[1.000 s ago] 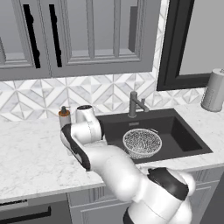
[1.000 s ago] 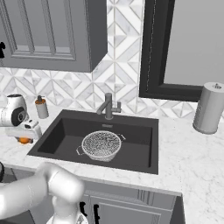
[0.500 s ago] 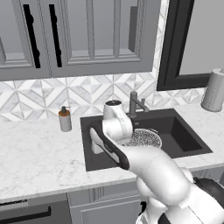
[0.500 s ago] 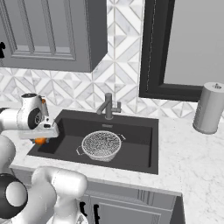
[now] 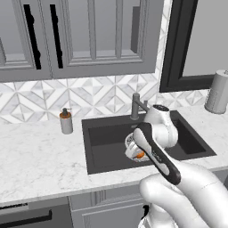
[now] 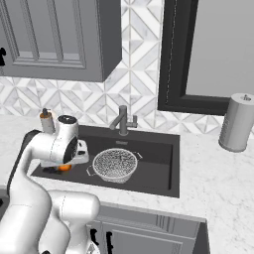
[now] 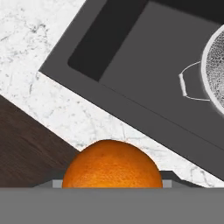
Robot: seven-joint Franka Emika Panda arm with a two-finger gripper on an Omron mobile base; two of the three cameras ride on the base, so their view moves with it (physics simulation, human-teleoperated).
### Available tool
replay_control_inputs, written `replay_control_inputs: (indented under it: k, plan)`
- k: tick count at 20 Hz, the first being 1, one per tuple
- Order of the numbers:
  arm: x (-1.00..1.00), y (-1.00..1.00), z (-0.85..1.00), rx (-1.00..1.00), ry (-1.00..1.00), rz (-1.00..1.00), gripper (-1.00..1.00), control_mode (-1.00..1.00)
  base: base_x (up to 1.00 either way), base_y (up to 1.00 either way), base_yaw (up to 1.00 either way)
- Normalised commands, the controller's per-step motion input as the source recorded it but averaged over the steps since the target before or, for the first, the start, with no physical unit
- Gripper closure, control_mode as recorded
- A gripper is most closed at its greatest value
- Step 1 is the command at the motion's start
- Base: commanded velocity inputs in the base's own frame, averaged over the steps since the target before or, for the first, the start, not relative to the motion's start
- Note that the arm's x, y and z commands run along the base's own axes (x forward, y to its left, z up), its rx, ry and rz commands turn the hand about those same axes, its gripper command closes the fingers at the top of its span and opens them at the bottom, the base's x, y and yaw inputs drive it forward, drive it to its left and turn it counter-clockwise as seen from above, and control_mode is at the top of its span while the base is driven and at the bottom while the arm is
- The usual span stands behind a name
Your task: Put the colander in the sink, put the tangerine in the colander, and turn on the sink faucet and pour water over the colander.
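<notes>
One step is done, judging by how things lie: the colander sits upright on the floor of the sink, roughly mid-basin and in front of the sink faucet. The step in hand is carrying the tangerine over and setting it inside that bowl. My end effector is clenched around the fruit, jaws about half spread to suit its width, with the orange skin showing beneath my wrist. In the right base view I hang over the sink's left edge, where basin meets worktop, and the colander is well apart from me toward the middle. To do this well I should travel level along the basin toward the colander, staying above its rim and side handles so I do not knock it off its base ring. I should stop with the fruit centred over the mesh, lower until it is near the bottom, and only then let go, so it cannot bounce out or roll into the basin. The faucet's spout and lever stand near my path on the far side, so I should keep to the near half.
</notes>
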Motion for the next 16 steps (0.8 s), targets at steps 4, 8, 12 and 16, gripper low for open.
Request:
replay_control_inputs:
  k: [4,8,12,16]
  plan:
    - [0.18,-0.66,0.12,0.27,0.03,0.00,1.00,-1.00,0.00,0.00,0.00]
    - [0.29,-0.68,0.10,0.28,0.00,0.00,1.00,-1.00,0.00,0.00,0.00]
    - [0.33,-0.71,0.09,0.24,0.01,0.00,1.00,-1.00,0.00,0.00,0.00]
    - [0.42,-0.71,0.10,0.22,0.08,0.00,1.00,-1.00,0.00,0.00,0.00]
